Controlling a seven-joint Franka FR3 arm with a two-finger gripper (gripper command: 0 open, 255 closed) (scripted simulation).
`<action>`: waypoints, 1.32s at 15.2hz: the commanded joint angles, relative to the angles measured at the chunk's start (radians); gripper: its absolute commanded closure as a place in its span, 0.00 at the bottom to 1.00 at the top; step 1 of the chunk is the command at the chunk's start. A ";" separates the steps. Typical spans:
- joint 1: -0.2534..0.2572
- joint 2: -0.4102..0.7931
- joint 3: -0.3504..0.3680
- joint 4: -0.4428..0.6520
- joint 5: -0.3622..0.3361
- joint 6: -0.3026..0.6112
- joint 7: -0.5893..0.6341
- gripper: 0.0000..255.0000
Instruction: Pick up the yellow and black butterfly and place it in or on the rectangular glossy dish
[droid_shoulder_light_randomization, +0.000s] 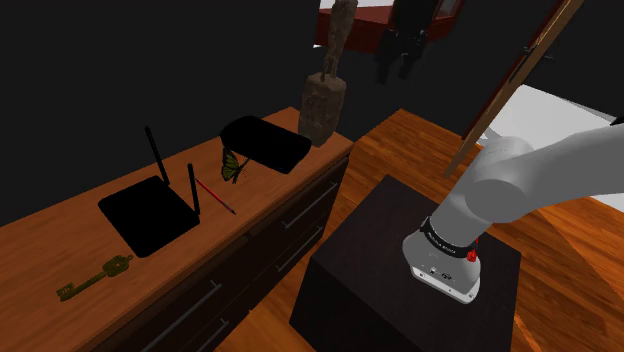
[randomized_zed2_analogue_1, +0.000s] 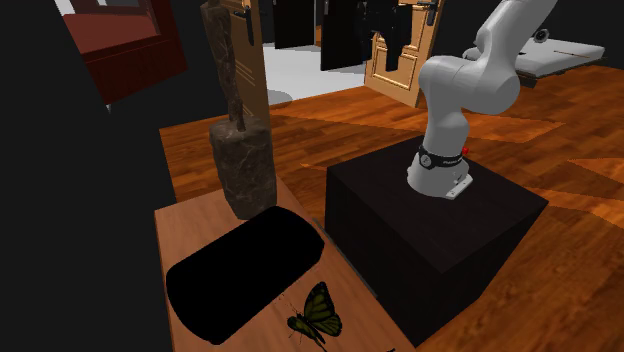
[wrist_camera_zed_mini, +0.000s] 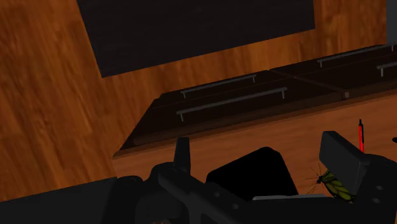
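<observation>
While holding the claw spread and empty well above the table, likely needs a sideways shift: butterfly past one finger, black dish under the gap.

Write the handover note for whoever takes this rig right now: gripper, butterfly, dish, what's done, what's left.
Gripper: open, holding nothing, looking down on the wooden dresser top from above.
Butterfly: yellow and black, standing on the dresser top right beside the dish, not grasped.
Dish: black, rectangular with rounded corners, nothing in it; it lies between the butterfly and the brown statue.
Done: no step of the job yet.
Left: come down over the butterfly, close on it, lift it, set it in the dish and release.
</observation>
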 joint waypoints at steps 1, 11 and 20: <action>0.000 0.000 0.000 0.000 0.000 0.000 0.000 0.00; -0.013 0.108 0.234 -0.159 0.101 0.349 0.392 0.00; -0.080 0.399 0.450 -0.126 0.056 0.661 0.785 0.00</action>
